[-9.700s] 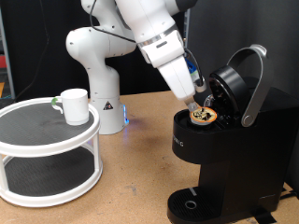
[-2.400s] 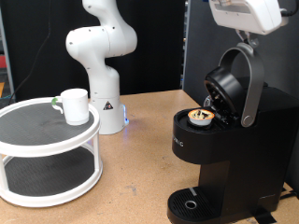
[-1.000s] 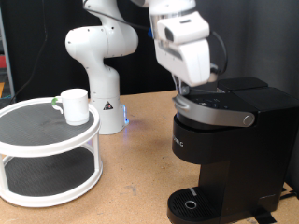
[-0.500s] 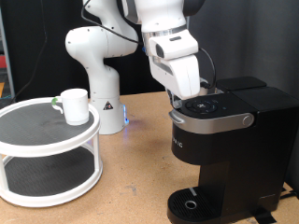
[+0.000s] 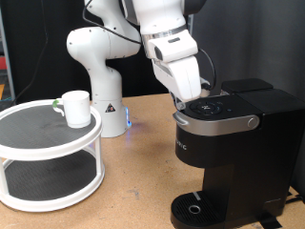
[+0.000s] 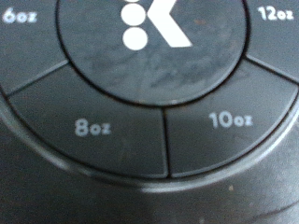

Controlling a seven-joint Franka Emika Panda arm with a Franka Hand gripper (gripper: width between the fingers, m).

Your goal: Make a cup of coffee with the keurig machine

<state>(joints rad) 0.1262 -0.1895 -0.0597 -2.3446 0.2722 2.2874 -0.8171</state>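
Note:
The black keurig machine [image 5: 233,153] stands at the exterior view's right with its silver-grey lid handle [image 5: 229,119] down and the lid closed. My gripper [image 5: 191,98] hovers right at the round control panel [image 5: 212,108] on top; its closed fingertips show just below the hand. The wrist view is filled by that panel: the centre K button [image 6: 149,47], the 8oz segment [image 6: 92,127] and the 10oz segment [image 6: 229,119]. The white cup [image 5: 75,108] with green on its handle stands on the round white two-tier stand [image 5: 50,153] at the left. The round drip tray [image 5: 196,206] at the machine's base holds nothing.
The arm's white base [image 5: 100,67] stands behind, between the stand and the machine. A dark wall runs along the back. The wooden tabletop [image 5: 138,181] lies between the stand and the machine.
The lid stood open with a pod inside and the gripper above it; the lid is now closed. In the last half second the gripper barely shifted over the control panel.

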